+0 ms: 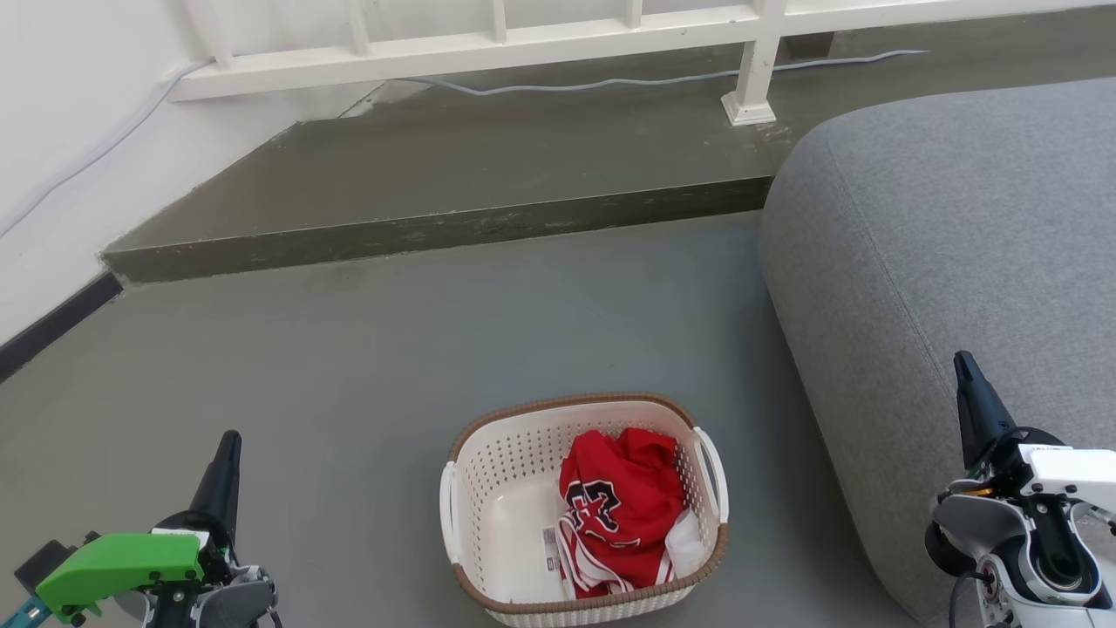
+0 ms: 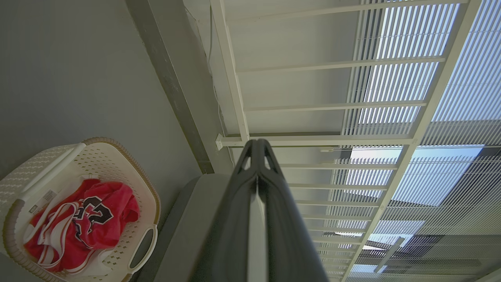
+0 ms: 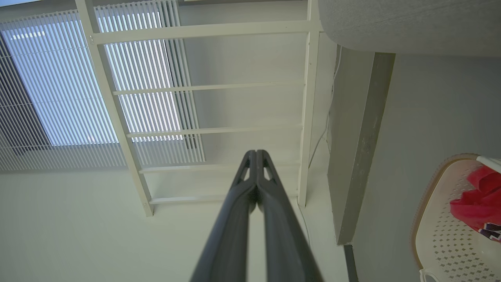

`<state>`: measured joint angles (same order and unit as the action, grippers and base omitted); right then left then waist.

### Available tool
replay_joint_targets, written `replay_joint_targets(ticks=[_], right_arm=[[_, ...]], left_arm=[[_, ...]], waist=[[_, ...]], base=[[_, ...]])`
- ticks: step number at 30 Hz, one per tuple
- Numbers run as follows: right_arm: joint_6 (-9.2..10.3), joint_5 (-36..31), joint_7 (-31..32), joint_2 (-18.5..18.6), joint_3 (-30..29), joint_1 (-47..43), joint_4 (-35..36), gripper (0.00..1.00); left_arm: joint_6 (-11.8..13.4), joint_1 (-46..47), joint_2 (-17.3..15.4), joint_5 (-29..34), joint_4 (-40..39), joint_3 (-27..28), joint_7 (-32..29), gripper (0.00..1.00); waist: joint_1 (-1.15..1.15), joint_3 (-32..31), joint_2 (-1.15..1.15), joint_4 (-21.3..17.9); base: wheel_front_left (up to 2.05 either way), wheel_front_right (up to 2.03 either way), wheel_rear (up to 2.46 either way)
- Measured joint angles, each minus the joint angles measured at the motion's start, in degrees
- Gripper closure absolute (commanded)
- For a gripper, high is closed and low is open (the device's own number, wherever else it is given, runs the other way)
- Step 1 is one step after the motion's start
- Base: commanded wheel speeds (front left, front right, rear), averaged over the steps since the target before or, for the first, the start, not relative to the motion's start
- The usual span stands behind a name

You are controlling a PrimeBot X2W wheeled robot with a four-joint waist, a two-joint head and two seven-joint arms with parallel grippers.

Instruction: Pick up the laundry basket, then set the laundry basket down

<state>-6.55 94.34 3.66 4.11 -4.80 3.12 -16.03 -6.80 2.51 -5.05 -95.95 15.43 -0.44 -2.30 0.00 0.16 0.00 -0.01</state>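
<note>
Down at the bottom centre of the head view sits the cream-white perforated plastic laundry basket (image 1: pixel 510 458) with its brown woven-look rim. It is upright on the grey floor (image 1: pixel 349 366), and a crumpled red jersey with white trim (image 1: pixel 623 510) is heaped in its right half.

The left hand (image 1: pixel 229 440) is at the lower left, its long dark fingers pressed together with nothing between them, well apart from the basket. The right hand (image 1: pixel 962 362) is at the lower right, in front of the big rounded grey fabric sofa (image 1: pixel 959 218). Its fingers are closed tip to tip too, holding nothing, and it is just as clear of the basket.

In the left wrist view the left hand (image 2: pixel 257 143) points towards the white railing (image 2: pixel 328 105), with the basket (image 2: pixel 113 164) and jersey (image 2: pixel 86 219) in the lower left corner. In the right wrist view the right hand (image 3: pixel 256 152) shows the same shut fingers, and the basket (image 3: pixel 442 219) is at the lower right edge.
</note>
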Motion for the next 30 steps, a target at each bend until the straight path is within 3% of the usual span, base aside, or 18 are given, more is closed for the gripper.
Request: replay_joint_targets(ticks=[30], right_arm=[[0.00, 0.00, 0.18, -0.04, -0.13, 0.02, -0.12, 1.00]], left_arm=[[-0.02, 0.17, 0.01, 0.00, 0.41, 0.12, -0.19, 1.00]], waist=[[0.00, -0.01, 0.00, 0.00]], base=[[0.00, 0.00, 0.00]])
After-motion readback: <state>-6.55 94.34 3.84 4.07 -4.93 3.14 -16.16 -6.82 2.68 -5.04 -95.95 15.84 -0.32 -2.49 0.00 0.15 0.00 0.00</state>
